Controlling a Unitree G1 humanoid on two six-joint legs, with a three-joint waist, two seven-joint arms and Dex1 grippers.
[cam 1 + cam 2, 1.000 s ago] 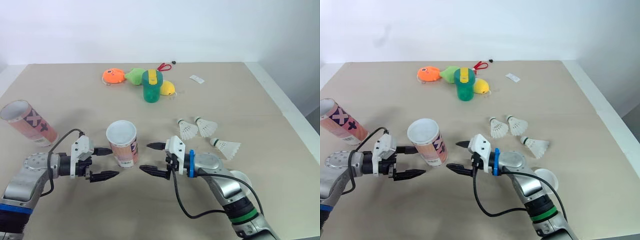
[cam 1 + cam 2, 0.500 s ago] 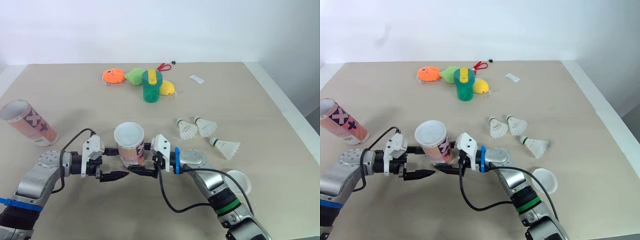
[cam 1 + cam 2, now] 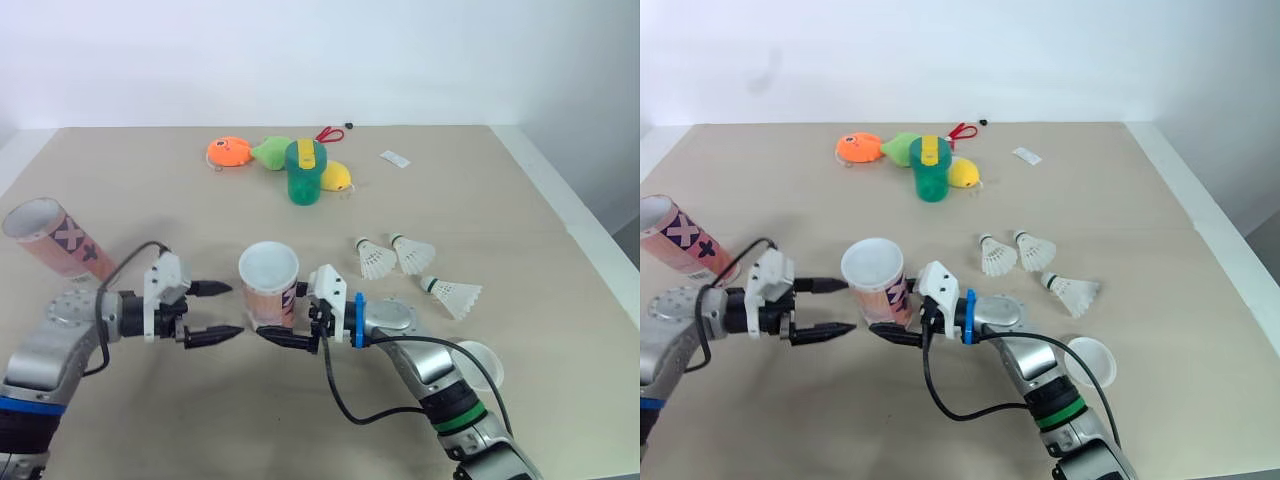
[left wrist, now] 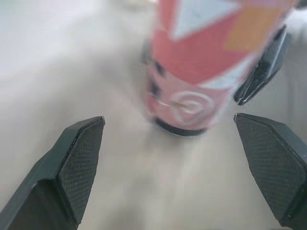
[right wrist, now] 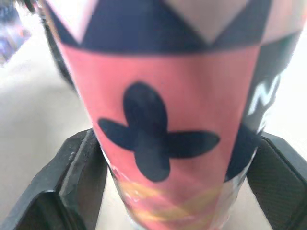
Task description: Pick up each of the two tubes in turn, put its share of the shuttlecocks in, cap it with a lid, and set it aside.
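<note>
A pink patterned tube (image 3: 268, 292) stands upright with a white lid on its top, near the front middle of the table. My right gripper (image 3: 291, 317) is closing on its lower part; in the right wrist view the tube (image 5: 158, 120) sits between both fingers (image 5: 79, 177). My left gripper (image 3: 234, 310) stands open just left of the tube, apart from it. A second tube (image 3: 55, 240) lies tilted at the far left. Three shuttlecocks (image 3: 376, 259), (image 3: 412, 252), (image 3: 455, 294) lie to the right. A white lid (image 3: 480, 366) rests beside my right forearm.
A green cup (image 3: 304, 172), an orange plush toy (image 3: 229, 153), a yellow-green toy (image 3: 337, 177), red scissors (image 3: 327, 133) and a small white tag (image 3: 393, 157) lie at the back. The table's right edge (image 3: 590, 240) runs close to the shuttlecocks.
My left gripper has drawn back to the left, off the upright tube. The right gripper is now closing on the tube, which has shifted a little to the right.
</note>
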